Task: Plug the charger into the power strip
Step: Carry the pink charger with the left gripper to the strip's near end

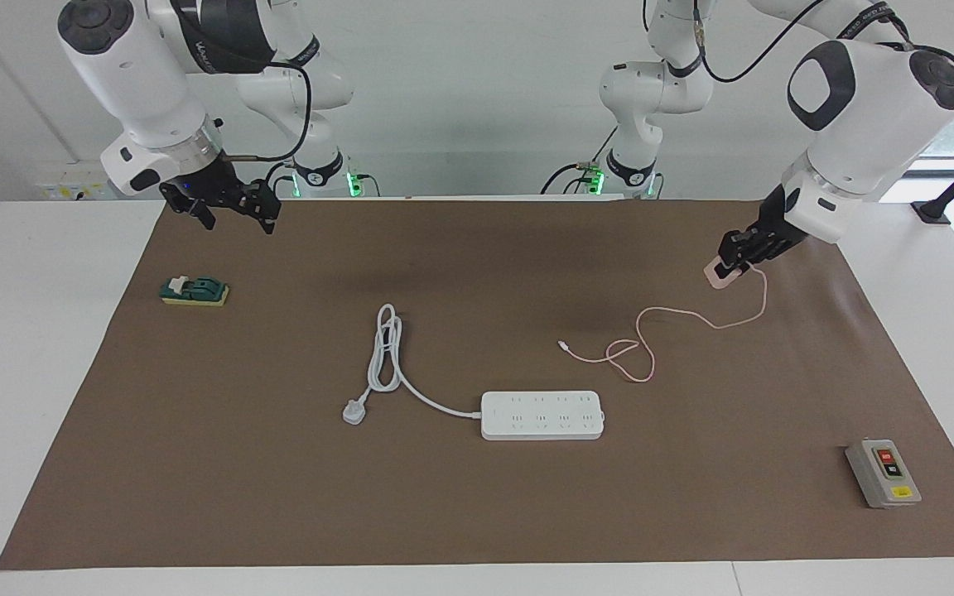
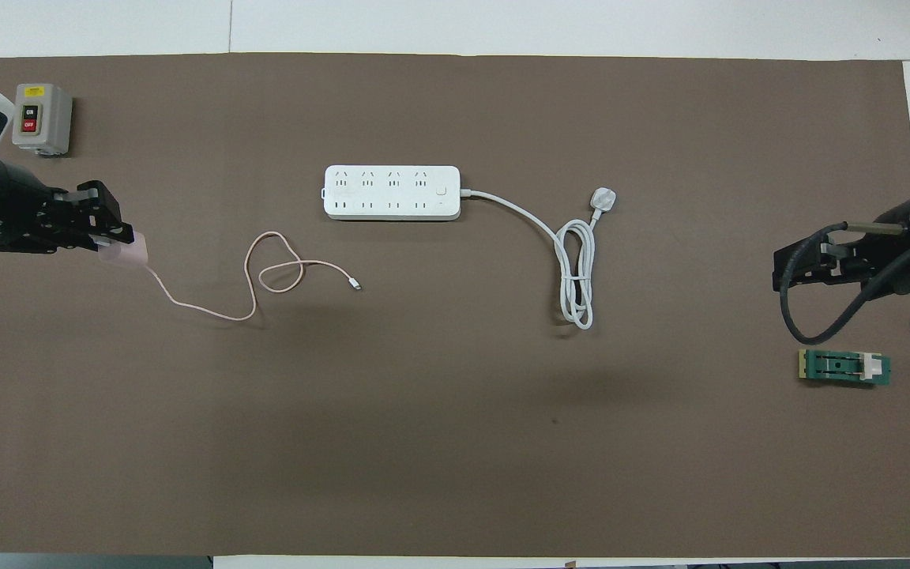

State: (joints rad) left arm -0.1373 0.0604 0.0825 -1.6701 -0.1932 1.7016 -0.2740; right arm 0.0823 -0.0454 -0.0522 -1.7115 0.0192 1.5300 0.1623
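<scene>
Left gripper (image 1: 728, 266) clamps charger (image 1: 720, 276), cable trailing twd power strip (image 1: 542, 415).

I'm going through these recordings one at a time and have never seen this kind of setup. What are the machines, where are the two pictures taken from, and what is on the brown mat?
These are two robot arms at a table covered by a brown mat. One picture looks at the robots from across the table; the other looks steeply down from above their own end, so the two views are turned half round.

The left end effector is shut on the charger, held up over the mat toward the left arm's end; its cable trails down onto the mat. The right end effector is open, holds nothing and waits above the mat's edge.

On the mat lie the power strip with its coiled cord, a grey switch box and a small green block. The charger is not yet plugged in.
</scene>
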